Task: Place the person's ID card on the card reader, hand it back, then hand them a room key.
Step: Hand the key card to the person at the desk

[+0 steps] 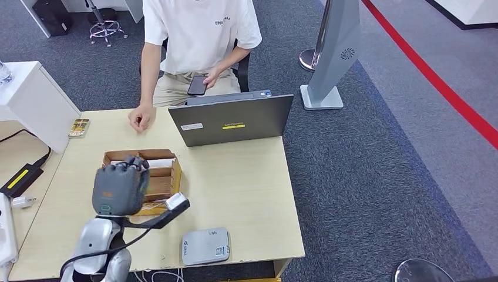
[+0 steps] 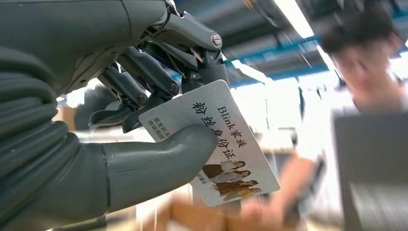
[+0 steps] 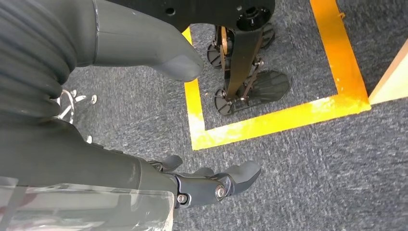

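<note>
The left hand [image 2: 144, 96] pinches a white plastic ID card [image 2: 216, 144] between thumb and dark fingers, printed "Blink" with Chinese characters and a small photo. In the head view it sits lower left over a cardboard box [image 1: 167, 170]. The right hand [image 3: 192, 185] hangs empty, fingers apart, above grey carpet. A grey "Lenovo" laptop [image 1: 232, 120] stands centre; a flat rounded card reader [image 1: 204, 245] lies below it.

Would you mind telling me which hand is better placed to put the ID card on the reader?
The left hand: it already pinches the ID card above the table, near the card reader. The right hand hangs over the floor.
</note>
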Controlling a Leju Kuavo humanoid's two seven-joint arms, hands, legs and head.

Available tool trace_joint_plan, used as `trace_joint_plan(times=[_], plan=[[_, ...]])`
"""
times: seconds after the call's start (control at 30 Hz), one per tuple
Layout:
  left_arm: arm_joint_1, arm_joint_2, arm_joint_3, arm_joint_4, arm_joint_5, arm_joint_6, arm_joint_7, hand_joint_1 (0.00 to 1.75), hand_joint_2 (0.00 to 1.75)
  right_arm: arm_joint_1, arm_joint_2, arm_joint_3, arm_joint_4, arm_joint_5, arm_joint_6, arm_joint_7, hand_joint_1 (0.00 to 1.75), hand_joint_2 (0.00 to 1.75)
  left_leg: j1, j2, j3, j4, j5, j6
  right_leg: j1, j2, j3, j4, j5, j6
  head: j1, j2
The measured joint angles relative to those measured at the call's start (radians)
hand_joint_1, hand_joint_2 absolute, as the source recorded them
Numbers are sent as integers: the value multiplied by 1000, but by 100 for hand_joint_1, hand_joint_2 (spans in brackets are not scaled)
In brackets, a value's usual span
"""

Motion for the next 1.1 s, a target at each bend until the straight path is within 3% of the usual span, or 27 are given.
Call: trace_joint_plan(times=[0.2,0.3,0.73,0.87,1.1], plan=[[-287,63,55,-18,-14,-26,111,175,175,-6,0,8,0,43,17,7,0,175,0,0,-1,0,2,0,0,-1,-2,1,2,-2,-1,0],[-385,105,57,8,-14,-34,171,175,175,-7,0,8,0,47,19,7,0,175,0,0,-1,0,3,0,0,0,-2,2,2,-2,-1,0],[-531,238,54,153,-14,-6,270,175,175,-9,0,16,0,69,29,14,0,175,0,1,-3,0,3,0,0,1,-5,3,2,-2,-1,0],[-552,252,54,199,-14,8,260,0,175,-10,1,18,0,75,29,14,0,175,0,1,-3,0,3,-1,0,2,-5,3,2,-2,-1,0],[-551,252,54,227,-14,17,223,0,175,-10,1,18,0,78,29,14,0,175,0,1,-4,0,3,0,0,2,-6,3,2,-2,-1,0]])
